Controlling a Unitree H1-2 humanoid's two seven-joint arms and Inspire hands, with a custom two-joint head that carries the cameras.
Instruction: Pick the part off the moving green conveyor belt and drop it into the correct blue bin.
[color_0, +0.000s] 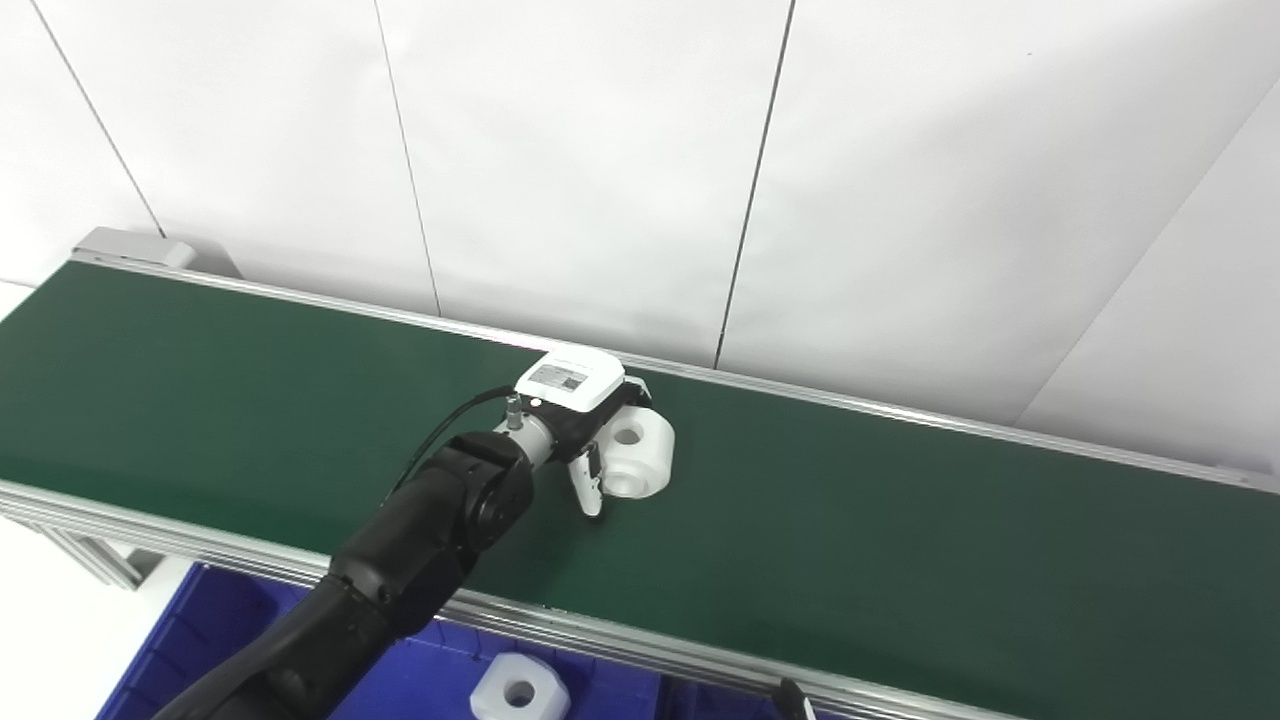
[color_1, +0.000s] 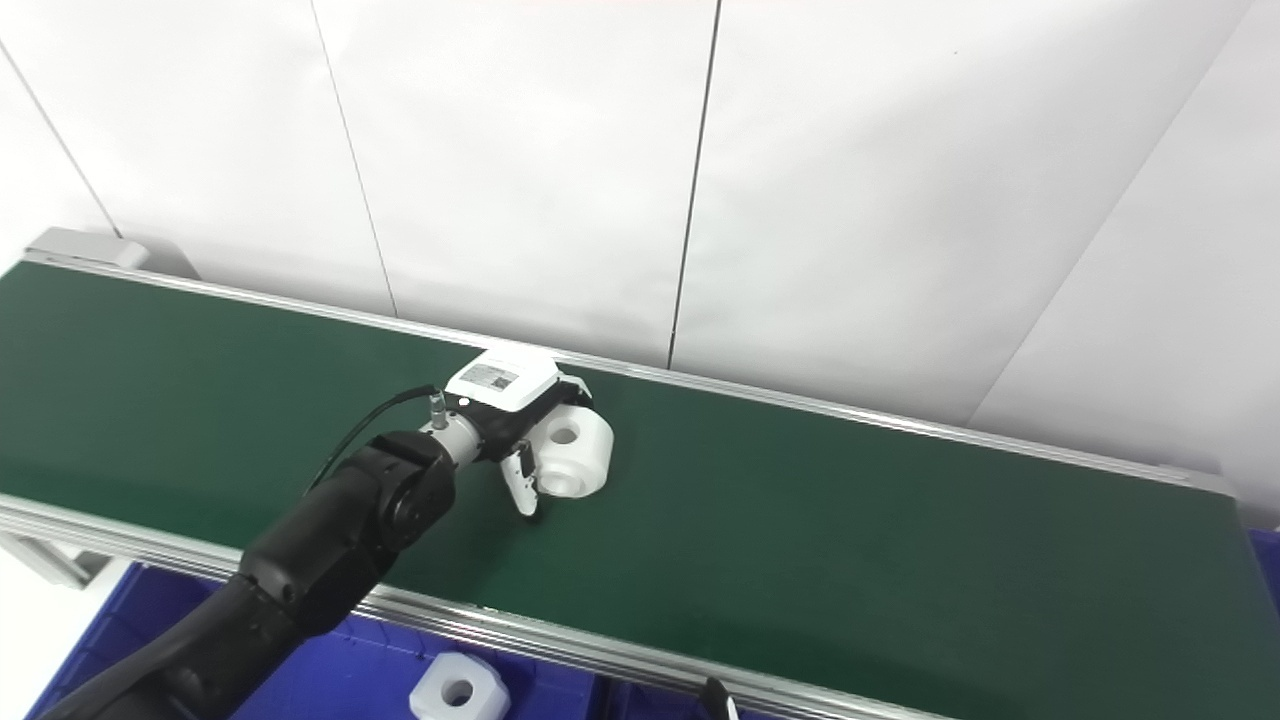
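Observation:
A white round part (color_0: 640, 455) with a hole through its top sits on the green conveyor belt (color_0: 900, 540), near the belt's middle. My left hand (color_0: 585, 415), black with a white back cover, reaches in from the lower left and wraps the part. Its thumb (color_0: 590, 490) points down against the part's near left side, and its fingers curl over the far side, mostly hidden. The part's base rests on the belt. A blue bin (color_0: 190, 640) lies below the belt's near rail. Only a fingertip of my right hand shows.
Inside the blue bin lies a white hexagonal part (color_0: 520, 692) with a centre hole. A second blue bin corner (color_1: 1266, 560) shows at the belt's right end. A small dark tip (color_0: 790, 696) pokes up at the bottom edge. White wall panels stand behind the belt.

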